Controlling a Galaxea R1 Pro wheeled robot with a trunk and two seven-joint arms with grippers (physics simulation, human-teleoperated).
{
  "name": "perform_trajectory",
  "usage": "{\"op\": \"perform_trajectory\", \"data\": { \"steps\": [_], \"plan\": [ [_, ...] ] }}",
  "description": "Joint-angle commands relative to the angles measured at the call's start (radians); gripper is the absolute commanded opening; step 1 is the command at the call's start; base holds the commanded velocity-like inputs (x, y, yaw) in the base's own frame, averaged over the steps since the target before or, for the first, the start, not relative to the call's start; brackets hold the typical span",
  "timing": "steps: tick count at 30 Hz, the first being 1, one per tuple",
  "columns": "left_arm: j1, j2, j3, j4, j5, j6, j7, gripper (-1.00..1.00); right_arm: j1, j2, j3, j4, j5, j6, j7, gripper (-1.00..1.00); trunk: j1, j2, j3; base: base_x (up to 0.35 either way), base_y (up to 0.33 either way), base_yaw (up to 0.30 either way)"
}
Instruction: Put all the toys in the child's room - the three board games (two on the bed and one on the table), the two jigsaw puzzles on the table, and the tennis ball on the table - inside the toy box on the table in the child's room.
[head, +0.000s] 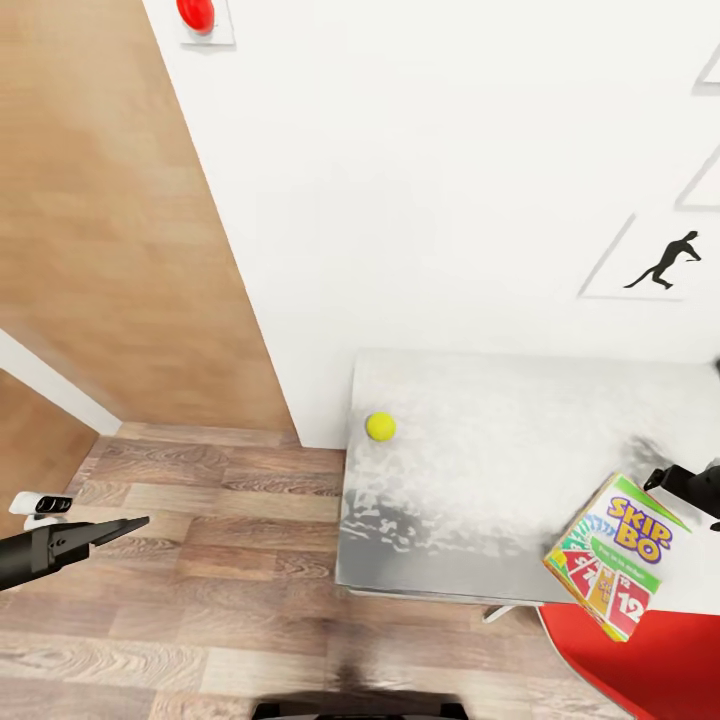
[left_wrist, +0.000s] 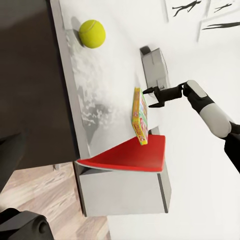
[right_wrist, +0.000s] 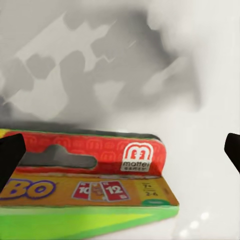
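A yellow tennis ball lies near the left end of the grey table. At the table's right end a Skip-Bo board game box tilts on its edge over the rim of the table, above a red chair seat. My right gripper hovers just behind the game's upper edge, open, with its fingers spread wide and off the box. My left gripper hangs over the floor left of the table, open and empty.
The table stands against a white wall with framed silhouette pictures. Wood floor spreads left of and in front of the table. A brown wooden panel stands to the far left. A red object is mounted high on the wall.
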Motion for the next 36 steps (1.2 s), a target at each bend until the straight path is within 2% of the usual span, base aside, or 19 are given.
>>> {"op": "perform_trajectory", "data": {
  "steps": [1,36],
  "plan": [
    [0.000,0.000,0.000,0.000,0.000,0.011,-0.004,1.00,-0.001,0.000,-0.002,-0.001,-0.010,0.002,-0.010,1.00,0.001,-0.002,-0.001,0.000,0.023,0.000],
    [0.000,0.000,0.000,0.000,0.000,0.011,-0.004,1.00,-0.001,0.000,-0.003,-0.001,-0.010,0.002,-0.010,1.00,0.001,-0.002,-0.001,-0.037,0.037,0.000]
  ]
}}
